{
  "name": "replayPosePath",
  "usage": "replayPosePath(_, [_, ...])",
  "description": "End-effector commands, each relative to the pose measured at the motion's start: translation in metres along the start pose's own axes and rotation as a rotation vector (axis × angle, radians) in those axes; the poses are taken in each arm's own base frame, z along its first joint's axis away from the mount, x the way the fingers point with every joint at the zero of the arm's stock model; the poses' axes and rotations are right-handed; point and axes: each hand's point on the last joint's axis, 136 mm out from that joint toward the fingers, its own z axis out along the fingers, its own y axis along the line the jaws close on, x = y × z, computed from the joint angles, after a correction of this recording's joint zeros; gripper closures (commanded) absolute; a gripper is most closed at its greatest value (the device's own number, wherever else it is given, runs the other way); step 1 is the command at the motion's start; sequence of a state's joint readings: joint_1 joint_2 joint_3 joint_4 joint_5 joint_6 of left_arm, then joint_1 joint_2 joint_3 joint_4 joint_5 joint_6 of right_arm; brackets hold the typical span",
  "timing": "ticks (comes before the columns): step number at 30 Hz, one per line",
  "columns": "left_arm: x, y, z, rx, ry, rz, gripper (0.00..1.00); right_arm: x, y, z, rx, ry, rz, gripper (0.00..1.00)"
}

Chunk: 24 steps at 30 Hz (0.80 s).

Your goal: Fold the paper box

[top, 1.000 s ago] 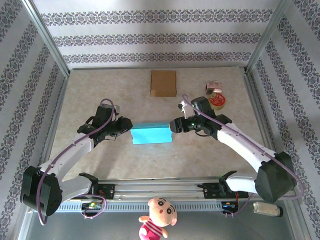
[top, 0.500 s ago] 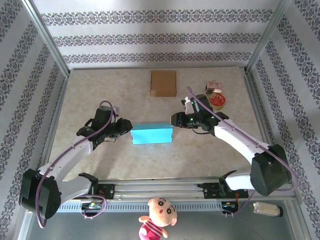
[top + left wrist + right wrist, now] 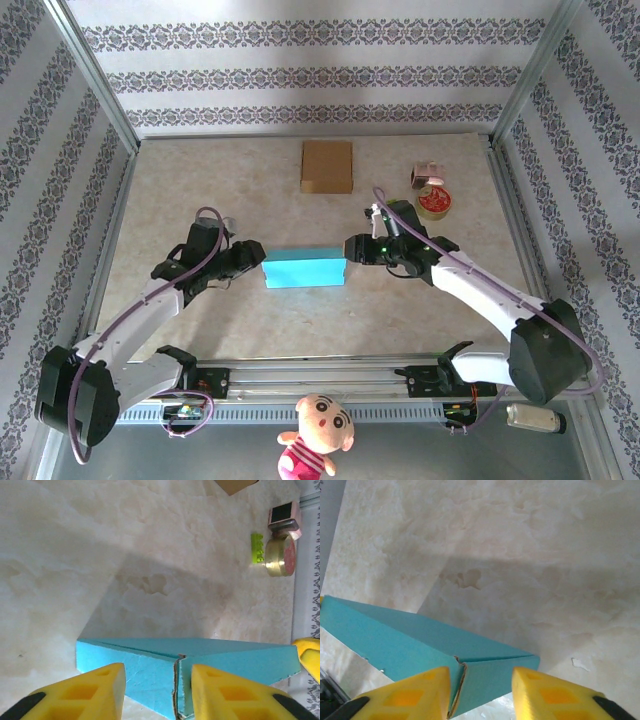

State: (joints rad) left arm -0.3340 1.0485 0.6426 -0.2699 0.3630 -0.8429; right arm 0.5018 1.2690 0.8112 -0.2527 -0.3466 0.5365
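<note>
Left pincer [image 3: 254,262], right pincer [image 3: 350,247], box [image 3: 303,267] between; tin [image 3: 434,203] beyond

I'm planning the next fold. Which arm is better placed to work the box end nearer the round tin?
Right. The right gripper sits at that end of the blue box, jaws apart astride the end seam. The left gripper is at the opposite end, away from the tin.

One teal box [image 3: 304,267], one cardboard square [image 3: 327,166], one tin [image 3: 434,203]
</note>
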Motion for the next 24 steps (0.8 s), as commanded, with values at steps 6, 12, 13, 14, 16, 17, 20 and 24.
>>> replayPosePath(6, [0.000, -0.016, -0.011, 0.061, -0.014, 0.008, 0.50, -0.017, 0.032, -0.016, -0.070, -0.020, -0.007, 0.46])
replayPosePath(12, [0.014, -0.005, 0.003, 0.065, 0.053, -0.035, 0.49, 0.009, 0.009, 0.009, -0.003, 0.047, 0.014, 0.45])
replayPosePath(13, [0.019, -0.001, 0.005, 0.055, 0.069, -0.036, 0.49, 0.018, 0.006, 0.014, 0.004, 0.075, 0.019, 0.45])
replayPosePath(14, [0.023, 0.000, 0.006, 0.054, 0.086, -0.034, 0.51, 0.025, 0.005, 0.019, 0.001, 0.101, 0.018, 0.47])
replayPosePath(16, [0.032, 0.003, 0.007, 0.056, 0.124, -0.037, 0.56, 0.040, 0.001, 0.026, 0.013, 0.150, 0.015, 0.50])
replayPosePath(17, [0.036, 0.002, 0.007, 0.063, 0.144, -0.035, 0.59, 0.044, 0.001, 0.027, 0.015, 0.159, 0.014, 0.52])
replayPosePath(20, [0.048, 0.001, 0.005, 0.071, 0.183, -0.029, 0.68, 0.051, -0.004, 0.024, 0.038, 0.171, 0.028, 0.57])
replayPosePath(24, [0.058, -0.002, -0.009, 0.072, 0.180, 0.008, 0.70, 0.053, 0.007, 0.005, 0.017, 0.141, 0.019, 0.57])
